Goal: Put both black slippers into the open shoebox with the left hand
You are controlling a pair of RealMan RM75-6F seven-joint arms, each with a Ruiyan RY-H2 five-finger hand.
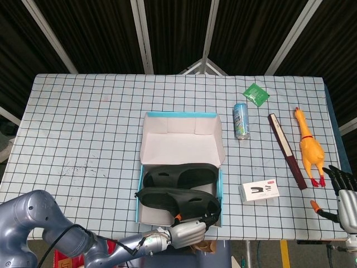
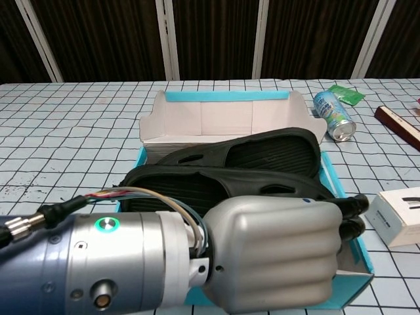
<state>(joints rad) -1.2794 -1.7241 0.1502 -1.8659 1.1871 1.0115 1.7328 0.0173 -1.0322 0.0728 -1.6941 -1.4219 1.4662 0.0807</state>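
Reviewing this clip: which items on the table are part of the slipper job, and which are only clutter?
Part of the job:
near slipper, gripped by the left hand
far slipper, lying in the box
shoebox

Just lying about:
drink can
green packet
dark long box
rubber chicken
white stapler box
right hand, idle at the table edge

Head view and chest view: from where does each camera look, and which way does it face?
Head view: high above, looking down on the table; both hands show, left hand, right hand.
Chest view: low at the near edge, facing forward over the shoebox; the left hand fills the foreground.
Shared: shoebox, slippers, can.
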